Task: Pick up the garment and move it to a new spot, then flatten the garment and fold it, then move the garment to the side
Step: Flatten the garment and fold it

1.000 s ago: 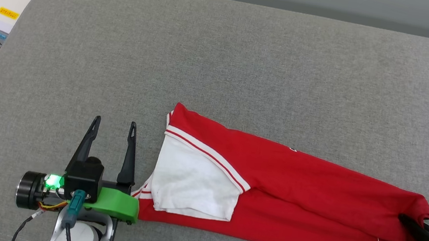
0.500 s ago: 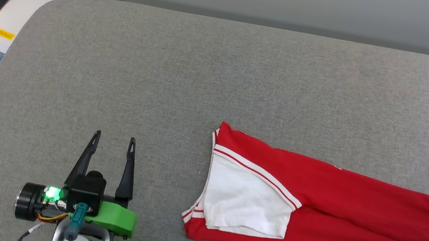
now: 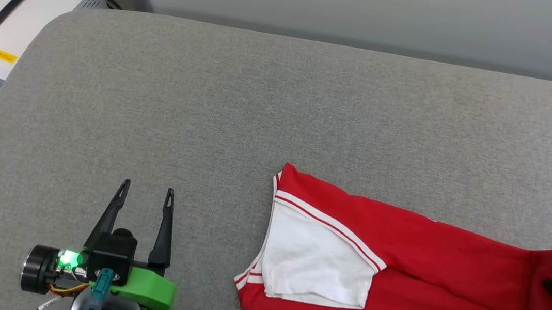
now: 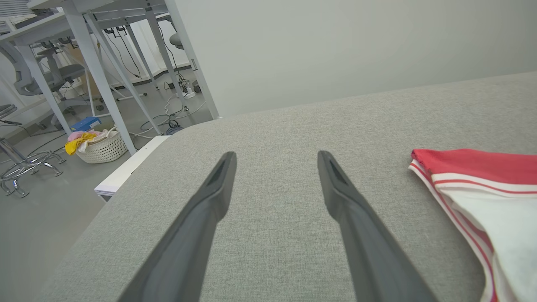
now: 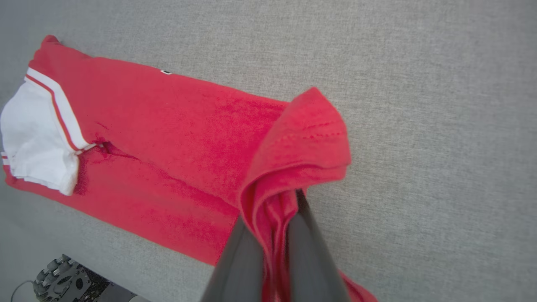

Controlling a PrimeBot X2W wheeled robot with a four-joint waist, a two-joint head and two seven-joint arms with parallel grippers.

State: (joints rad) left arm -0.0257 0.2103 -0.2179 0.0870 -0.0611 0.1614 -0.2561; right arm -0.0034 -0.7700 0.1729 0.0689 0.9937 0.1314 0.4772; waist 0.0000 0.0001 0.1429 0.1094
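Two grippers: the left gripper (image 3: 147,187) hovers over the near left part of the desk (image 3: 262,96), its fingers spread wide and holding nothing. The right gripper (image 5: 277,214) is clamped tight on the hem end (image 5: 306,130) of the shirt (image 3: 424,265), towards the near right.
Shirt: it is red and already doubled into a long band, with the white sleeve (image 3: 310,263) on top at its left end. It lies flat along the desk's near edge, on the right half.
Change over the last second: the sleeve end was touching the green mount (image 3: 146,286) behind the left gripper and now lies well apart from it, to the right. The band has been dragged along the near edge by its hem.
Camera: the head view has tipped as well, so the desk's far edge and the white box (image 3: 12,5) sit lower in it. That shift is not a move of the things.
Change over the last half second: the sleeve end has stayed put. The hem end, which ran out of the head view, is now raised and bunched, curling back over the band.
Meaning: the move to a new spot looks finished. The right gripper seems to be starting the crosswise fold, hem towards sleeve. The shift to the side is done.
Risk: the grip holds a bunched clump, not a flat edge, so the fold may land crooked.
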